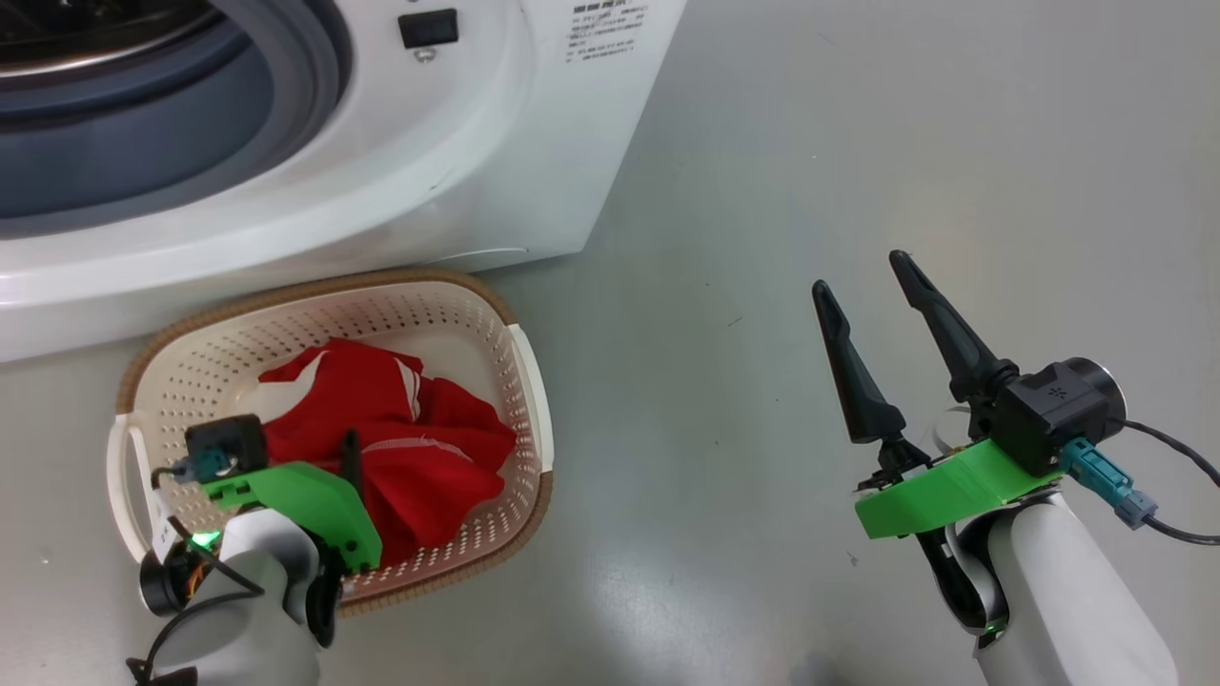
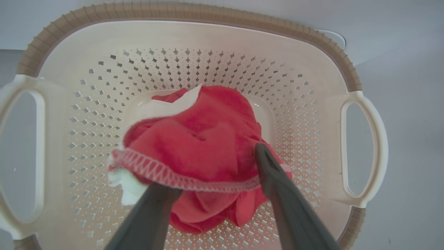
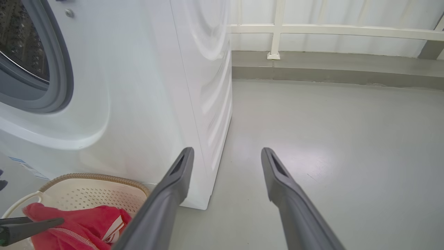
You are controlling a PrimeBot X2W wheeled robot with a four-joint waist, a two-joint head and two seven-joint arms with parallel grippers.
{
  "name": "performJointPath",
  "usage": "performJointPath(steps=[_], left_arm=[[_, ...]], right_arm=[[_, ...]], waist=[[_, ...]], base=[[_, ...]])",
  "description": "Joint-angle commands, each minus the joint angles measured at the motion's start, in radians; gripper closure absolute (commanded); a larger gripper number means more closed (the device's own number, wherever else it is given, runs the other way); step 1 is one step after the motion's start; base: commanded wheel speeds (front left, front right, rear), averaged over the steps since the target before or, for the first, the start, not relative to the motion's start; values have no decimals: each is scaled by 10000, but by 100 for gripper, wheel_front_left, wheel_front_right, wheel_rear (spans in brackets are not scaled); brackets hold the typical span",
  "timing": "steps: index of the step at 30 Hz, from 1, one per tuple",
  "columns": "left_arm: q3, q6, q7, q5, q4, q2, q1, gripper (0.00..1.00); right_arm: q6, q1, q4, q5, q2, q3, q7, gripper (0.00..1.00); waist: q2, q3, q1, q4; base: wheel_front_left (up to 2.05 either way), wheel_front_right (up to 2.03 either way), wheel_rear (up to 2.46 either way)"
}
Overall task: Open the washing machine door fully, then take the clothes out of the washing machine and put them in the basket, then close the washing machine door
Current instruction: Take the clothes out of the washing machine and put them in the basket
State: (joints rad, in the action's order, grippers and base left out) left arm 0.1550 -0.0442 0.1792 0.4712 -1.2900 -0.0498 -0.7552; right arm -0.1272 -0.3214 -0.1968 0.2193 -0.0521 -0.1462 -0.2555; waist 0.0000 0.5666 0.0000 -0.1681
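The basket (image 1: 315,286), cream with a brown rim, stands on the floor against the white washing machine (image 1: 534,143). Red clothes (image 1: 419,448) with white trim lie bunched inside it. My left gripper (image 1: 343,467) hangs over the basket (image 2: 173,12), open. One finger (image 2: 274,180) lies over the clothes (image 2: 208,132), whose stitched hem drapes over the other finger's tip. My right gripper (image 1: 861,272) stands open and empty above bare floor, right of the machine (image 3: 156,86). The basket (image 3: 93,177) and clothes (image 3: 79,222) sit at lower left in the right wrist view. The washing machine door is out of view.
The machine's grey rubber-ringed opening (image 1: 143,114) shows at the top left, with the steel drum (image 3: 20,45) behind it. Grey floor (image 1: 858,143) spreads to the right. A low kerb and white railing (image 3: 277,34) close off the far side.
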Motion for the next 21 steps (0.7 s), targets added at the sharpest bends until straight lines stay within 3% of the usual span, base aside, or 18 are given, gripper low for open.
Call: performJointPath(steps=[1, 13, 21], left_arm=[[-170, 4, 195, 28, 65, -301, 2, 0], [114, -85, 804, -172, 479, -178, 357, 0], [-186, 159, 823, -518, 2608, -243, 1212, 0]], right_arm=[[-35, -45, 240, 73, 18, -192, -63, 0], [-35, 118, 151, 1, 18, -4, -63, 0], [-35, 356, 61, -85, 18, 114, -63, 0]], waist=[[0, -46, 0, 30], [0, -863, 0, 490], [0, -1697, 0, 1010]], base=[[0, 0, 0], [0, 0, 0], [0, 0, 0]])
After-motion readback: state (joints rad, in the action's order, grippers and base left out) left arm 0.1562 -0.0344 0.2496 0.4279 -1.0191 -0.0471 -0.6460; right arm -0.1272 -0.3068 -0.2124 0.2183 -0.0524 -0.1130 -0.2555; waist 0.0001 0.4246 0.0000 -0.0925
